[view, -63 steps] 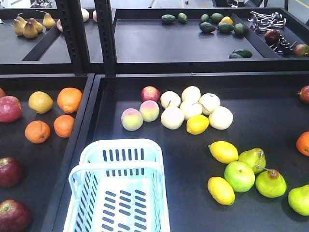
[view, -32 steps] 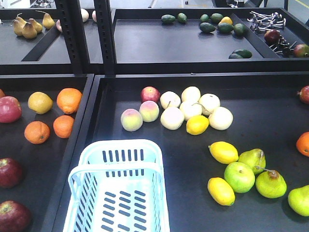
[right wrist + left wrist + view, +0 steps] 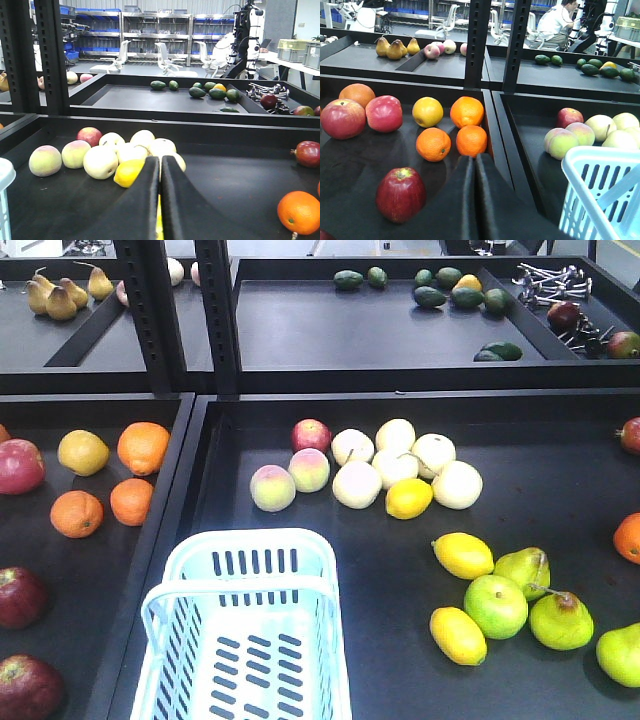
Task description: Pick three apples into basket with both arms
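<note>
Black shelf trays lay in front of me on two tiers, split by perforated uprights (image 3: 220, 310), with office chairs and steel racks in the room beyond. The basket (image 3: 245, 550) sat at the near edge of the right-hand tray (image 3: 540, 470), close against the divider. Its handle hoop was up and it held nothing.

Two dark red apples (image 3: 20, 595) lay near the front of the left-hand tray (image 3: 100, 580), one behind the other at the left edge of the front view. From my left wrist, one of them sat stem up, just left of my left end effector (image 3: 473, 160) and not touching it. Beyond it were oranges (image 3: 434, 144), a yellow fruit (image 3: 427, 111) and two lighter pink-red apples (image 3: 384, 113).

A third dark red apple (image 3: 307, 153) rested at the far right of the right-hand tray, well apart from the basket, with a lone orange (image 3: 299, 212) nearer to me.

My left end effector was clenched, its fingers pressed together with only a seam between them, and it gripped nothing. My right end effector (image 3: 160, 159) was clenched and empty in the same way. It pointed toward a cluster of pale fruit (image 3: 117, 155) with a lemon (image 3: 129, 172) just beyond the fingertips. Only a sliver of the basket showed at the left edge of that view.
</note>
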